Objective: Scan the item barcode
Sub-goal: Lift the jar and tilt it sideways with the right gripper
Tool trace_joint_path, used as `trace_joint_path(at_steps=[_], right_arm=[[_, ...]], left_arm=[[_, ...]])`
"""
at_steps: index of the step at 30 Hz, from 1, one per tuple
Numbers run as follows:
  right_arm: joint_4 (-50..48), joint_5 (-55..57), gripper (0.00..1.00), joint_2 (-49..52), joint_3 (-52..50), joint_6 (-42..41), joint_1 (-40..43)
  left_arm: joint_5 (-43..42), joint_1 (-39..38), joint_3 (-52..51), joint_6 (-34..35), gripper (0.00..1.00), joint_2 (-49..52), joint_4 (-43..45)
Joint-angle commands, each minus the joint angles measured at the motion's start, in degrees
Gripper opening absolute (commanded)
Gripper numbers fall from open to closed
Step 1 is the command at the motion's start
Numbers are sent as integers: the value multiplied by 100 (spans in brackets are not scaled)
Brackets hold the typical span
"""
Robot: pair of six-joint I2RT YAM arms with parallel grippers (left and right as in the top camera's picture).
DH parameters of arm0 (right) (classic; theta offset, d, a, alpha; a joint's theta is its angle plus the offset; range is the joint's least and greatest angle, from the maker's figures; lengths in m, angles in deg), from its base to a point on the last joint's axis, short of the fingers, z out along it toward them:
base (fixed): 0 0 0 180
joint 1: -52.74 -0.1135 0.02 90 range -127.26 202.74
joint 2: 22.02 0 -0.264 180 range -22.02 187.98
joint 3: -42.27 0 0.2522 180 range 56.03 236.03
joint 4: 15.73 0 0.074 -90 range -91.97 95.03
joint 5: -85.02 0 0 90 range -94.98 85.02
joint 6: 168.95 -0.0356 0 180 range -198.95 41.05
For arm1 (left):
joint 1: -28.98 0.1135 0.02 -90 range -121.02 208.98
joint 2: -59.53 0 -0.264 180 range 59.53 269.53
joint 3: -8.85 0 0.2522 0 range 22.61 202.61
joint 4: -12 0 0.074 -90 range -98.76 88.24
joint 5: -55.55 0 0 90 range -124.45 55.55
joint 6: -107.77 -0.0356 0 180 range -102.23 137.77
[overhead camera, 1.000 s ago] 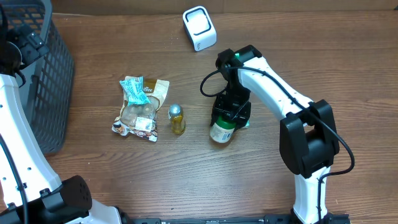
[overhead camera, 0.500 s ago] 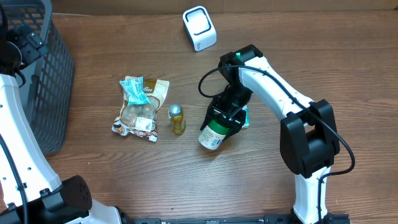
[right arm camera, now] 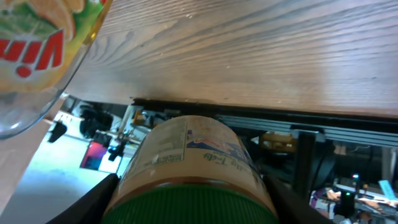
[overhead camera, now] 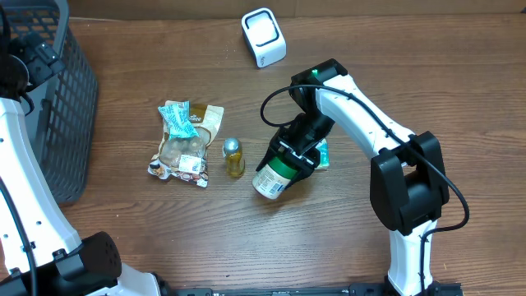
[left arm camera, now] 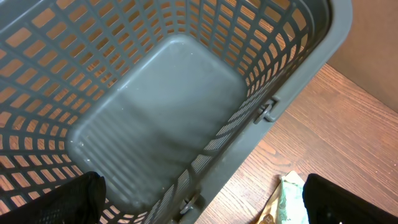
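The item is a jar (overhead camera: pixel 271 177) with a green lid and a pale printed label. My right gripper (overhead camera: pixel 298 150) is shut on it near the lid. The jar hangs tilted over the middle of the table, its base pointing to the front left. In the right wrist view the green lid and label of the jar (right arm camera: pixel 189 168) fill the space between my dark fingers (right arm camera: pixel 93 202). The white barcode scanner (overhead camera: pixel 264 37) stands at the far edge, well apart from the jar. My left gripper (left arm camera: pixel 199 208) is open over the grey basket (left arm camera: pixel 155 106), holding nothing.
A small yellow bottle (overhead camera: pixel 233 156) stands just left of the jar and shows close in the right wrist view (right arm camera: pixel 37 56). Snack bags (overhead camera: pixel 185 144) lie further left. A teal packet (overhead camera: pixel 322 153) lies under the right arm. The basket (overhead camera: pixel 49 99) fills the left edge.
My right gripper has tipped the jar over and swung it to the left and towards the front. The left arm has not moved.
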Motion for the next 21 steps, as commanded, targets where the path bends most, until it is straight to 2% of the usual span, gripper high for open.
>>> trace_joint_path(at_steps=[1, 21], right_arm=[[55, -363, 45, -4, 160, -4, 28], [205, -616, 45, -4, 160, -4, 28]], left_arm=[[15, 15, 52, -103, 100, 31, 22], [15, 15, 52, -103, 100, 31, 22]])
